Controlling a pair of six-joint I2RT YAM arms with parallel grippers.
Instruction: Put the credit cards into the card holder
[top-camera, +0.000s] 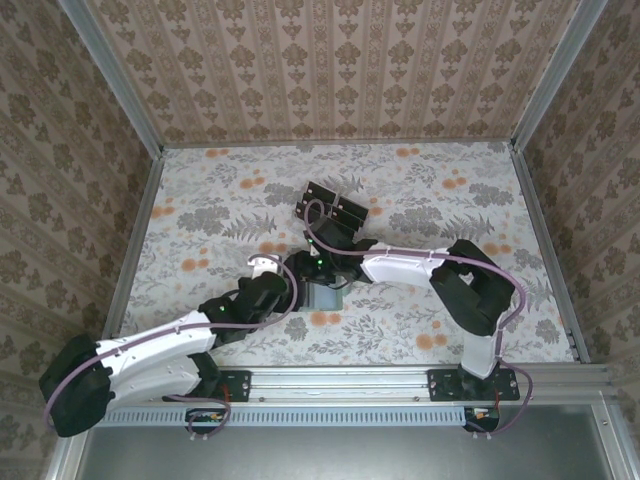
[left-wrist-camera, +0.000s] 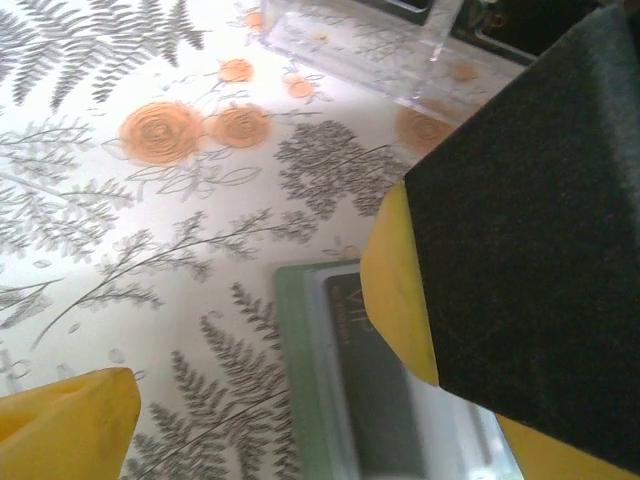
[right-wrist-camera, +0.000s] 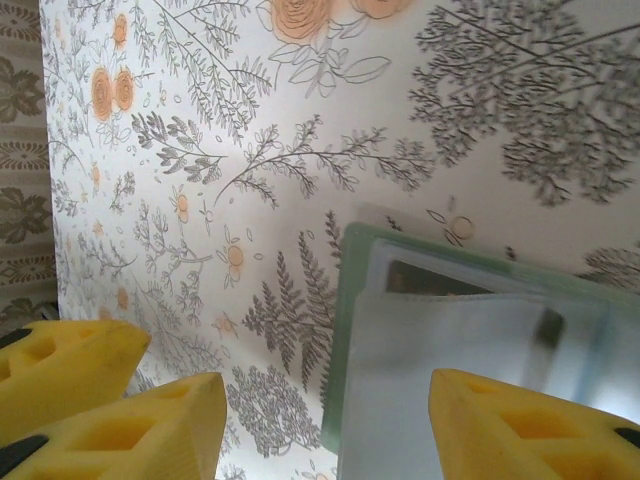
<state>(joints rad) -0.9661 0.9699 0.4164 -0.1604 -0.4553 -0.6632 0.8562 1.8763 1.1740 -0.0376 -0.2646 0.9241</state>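
Observation:
The card holder (top-camera: 326, 298) lies open on the flowered table, sage green with a clear pocket (right-wrist-camera: 450, 390). A black credit card (left-wrist-camera: 378, 400) with pale lettering sits inside that pocket. More black credit cards (top-camera: 336, 206) stand in a clear rack (left-wrist-camera: 350, 45) farther back. My left gripper (left-wrist-camera: 255, 330) is open wide at the holder's left edge, its yellow fingers (left-wrist-camera: 70, 425) on either side of that edge. My right gripper (right-wrist-camera: 330, 420) hovers low over the holder from the other side, jaws apart across its corner with nothing pinched. In the top view both grippers (top-camera: 292, 284) (top-camera: 322, 274) meet above the holder.
The table has raised metal rails and wallpapered walls on three sides. The two arms cross the near half of the table, left arm (top-camera: 160, 345) low and right arm (top-camera: 440, 275) bent over. A yellow finger (right-wrist-camera: 60, 365) of the left gripper shows beside the right one.

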